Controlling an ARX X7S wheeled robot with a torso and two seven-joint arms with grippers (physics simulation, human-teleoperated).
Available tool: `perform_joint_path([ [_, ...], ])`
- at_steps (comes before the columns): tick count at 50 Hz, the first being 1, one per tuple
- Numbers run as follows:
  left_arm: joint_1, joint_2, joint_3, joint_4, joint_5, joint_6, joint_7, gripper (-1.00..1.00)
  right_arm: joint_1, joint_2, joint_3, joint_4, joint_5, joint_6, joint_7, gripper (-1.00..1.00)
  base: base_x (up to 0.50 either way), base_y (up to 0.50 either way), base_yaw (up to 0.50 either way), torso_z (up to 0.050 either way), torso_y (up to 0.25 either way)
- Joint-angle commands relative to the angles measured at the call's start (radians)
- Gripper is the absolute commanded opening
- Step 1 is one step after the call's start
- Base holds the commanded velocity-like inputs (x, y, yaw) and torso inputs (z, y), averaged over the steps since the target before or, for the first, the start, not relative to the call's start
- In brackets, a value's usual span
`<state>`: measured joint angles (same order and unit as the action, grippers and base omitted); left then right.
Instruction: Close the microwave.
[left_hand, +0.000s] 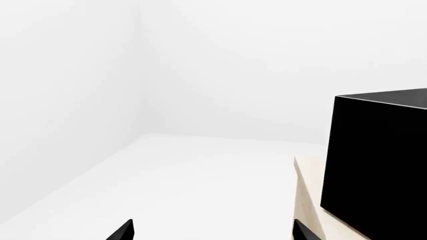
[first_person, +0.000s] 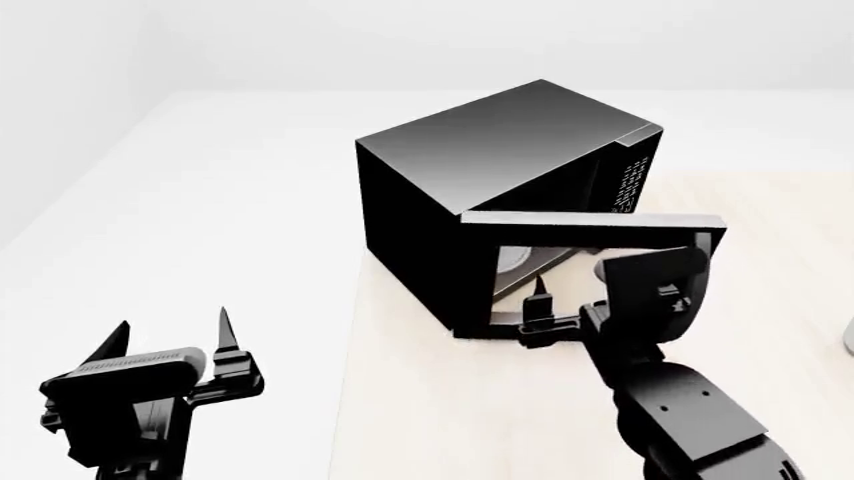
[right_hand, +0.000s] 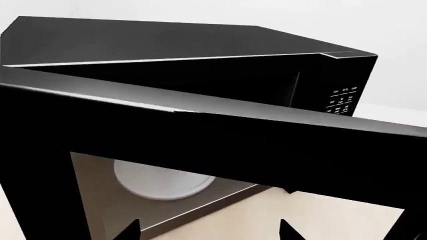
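Judging from how things lie, the task is only partly done: the microwave (first_person: 467, 170) stands on the pale wooden table (first_person: 441, 420) with its door (first_person: 587, 235) swung out from the front, partly open, so that the cavity can be seen through the window and a white plate (right_hand: 160, 182) is visible inside in the right wrist view. What is left, it is judged, is for the door to be pushed the rest of the way until it sits flush against the keypad panel (first_person: 627, 180). The right gripper (first_person: 541, 320) is found just in front of the door's outer face, near its lower part, with the door panel filling most of the right wrist view; whether a fingertip is touching the door cannot be told. Two separated tips are seen at the edge of that wrist view, so its jaws are taken to be apart and holding nothing. The left gripper (first_person: 174, 345) is held well away from the microwave, off the table's left side, with its fingers spread and empty; only a side of the black box is caught in its wrist view.
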<state>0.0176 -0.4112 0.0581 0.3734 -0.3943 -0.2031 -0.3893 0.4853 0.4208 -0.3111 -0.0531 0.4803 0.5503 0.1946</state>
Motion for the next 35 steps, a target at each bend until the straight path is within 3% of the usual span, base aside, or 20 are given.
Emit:
perform_joint_path([
  [1,0.0,-0.003,0.0,0.002,-0.003,-0.001,-0.002,1.0,0.044,0.001,-0.024,0.099,-0.015,-0.026,-0.056,1.0,0.0,0.0,0.0,0.0,0.0],
  [35,-0.007,-0.005,0.009,-0.012,-0.003,0.006,-0.005,1.0,0.155,-0.003,-0.082,0.29,-0.035,-0.082,-0.2,1.0,0.0,0.0,0.0,0.0,0.0],
])
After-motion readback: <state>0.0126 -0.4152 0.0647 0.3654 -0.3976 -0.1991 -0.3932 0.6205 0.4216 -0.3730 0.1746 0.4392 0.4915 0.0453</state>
